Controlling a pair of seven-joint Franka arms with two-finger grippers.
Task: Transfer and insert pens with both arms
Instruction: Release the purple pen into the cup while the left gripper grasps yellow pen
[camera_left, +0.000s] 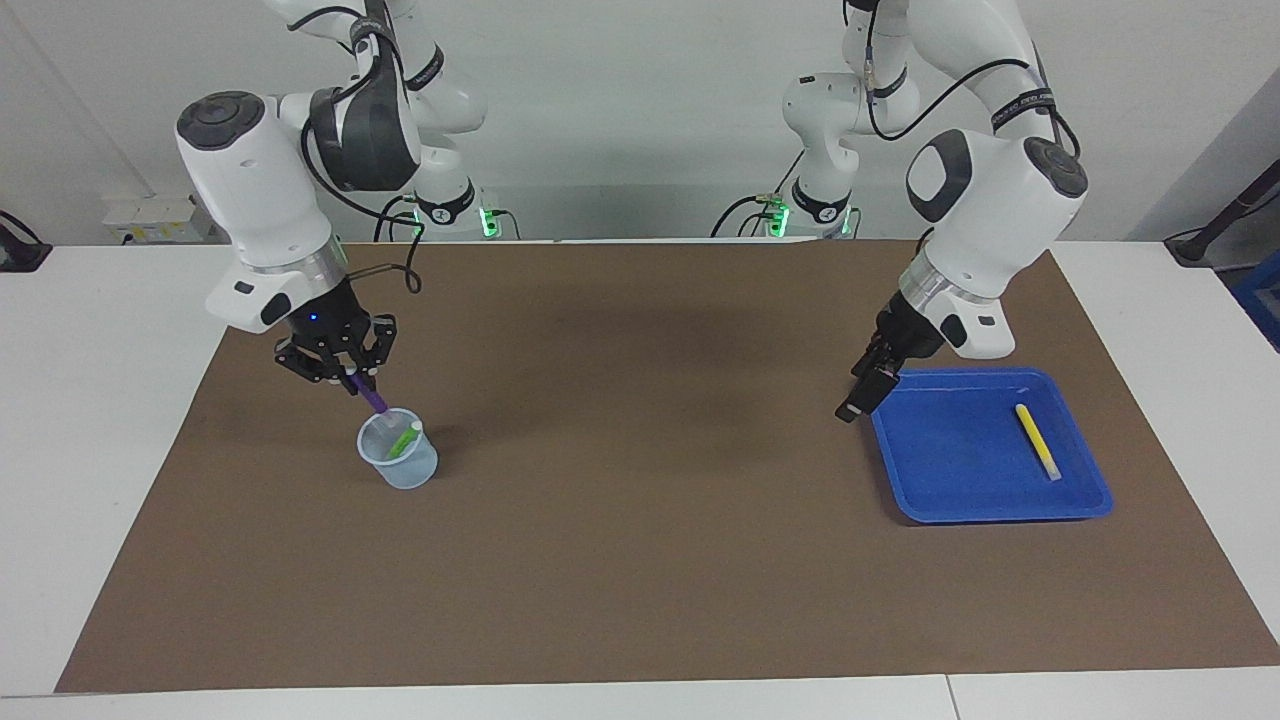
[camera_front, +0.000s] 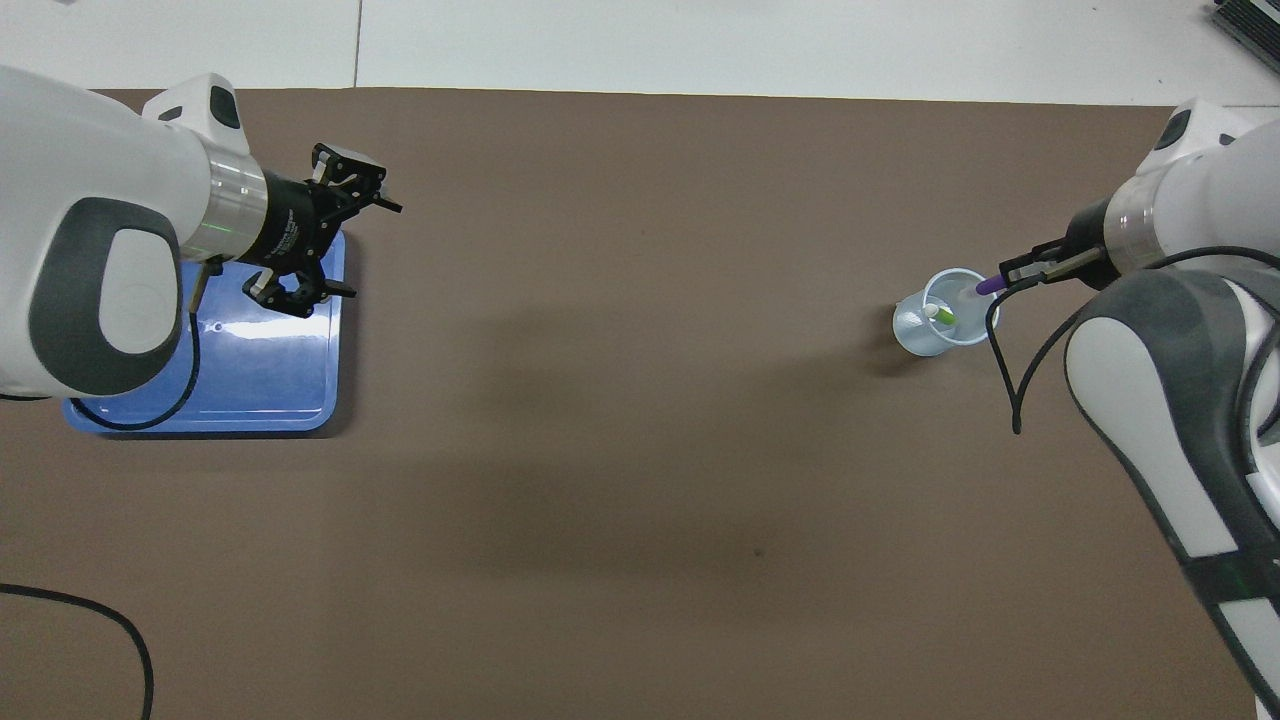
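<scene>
Over the clear cup, the purple pen is clamped in the closed right gripper, tip inside beside the green pen. Spread wide and empty, the left gripper is held above the blue tray's edge, where the yellow pen lies.

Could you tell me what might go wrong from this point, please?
The purple pen in the right gripper enters the cup at a slant; pushing on could tip the light cup or jam against the green pen. The open left gripper hangs over the blue tray's rim and might clip it while descending.
</scene>
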